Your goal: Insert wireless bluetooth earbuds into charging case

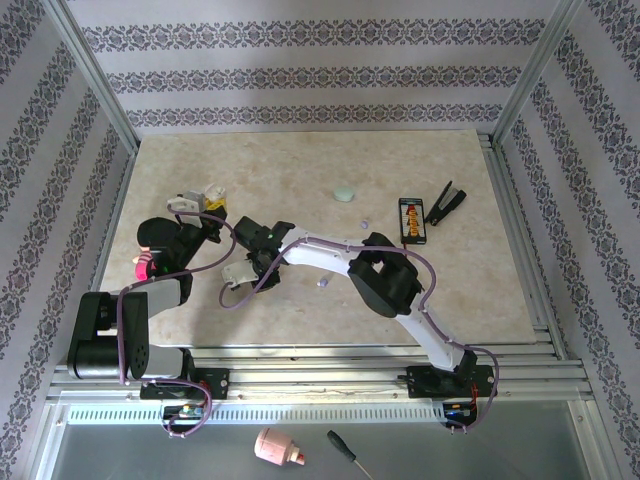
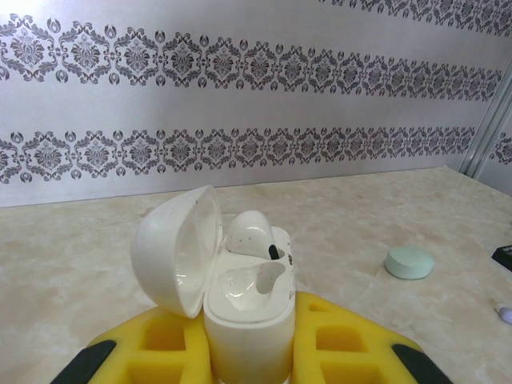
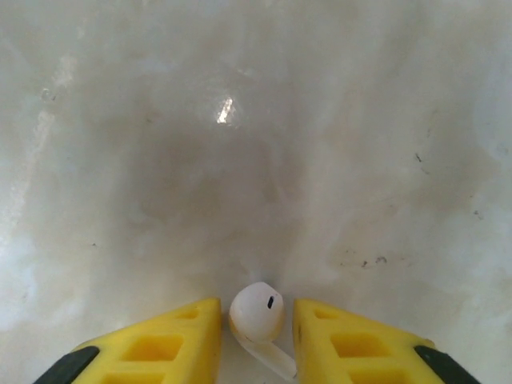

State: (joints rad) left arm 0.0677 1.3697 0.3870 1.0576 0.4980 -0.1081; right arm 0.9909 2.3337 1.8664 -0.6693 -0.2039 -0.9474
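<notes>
My left gripper is shut on a white charging case, held upright above the table with its lid swung open to the left. One white earbud sits in the far slot and the near slot is bare. In the top view this case is at the left gripper. My right gripper is down at the table, its yellow fingers on either side of a second white earbud with a narrow gap on each side. In the top view the right gripper hides it.
A shut pale green case lies mid-table. Lilac buds lie at centre and nearer the arms. A black box and a black clip are at the right. A screwdriver lies below the table edge.
</notes>
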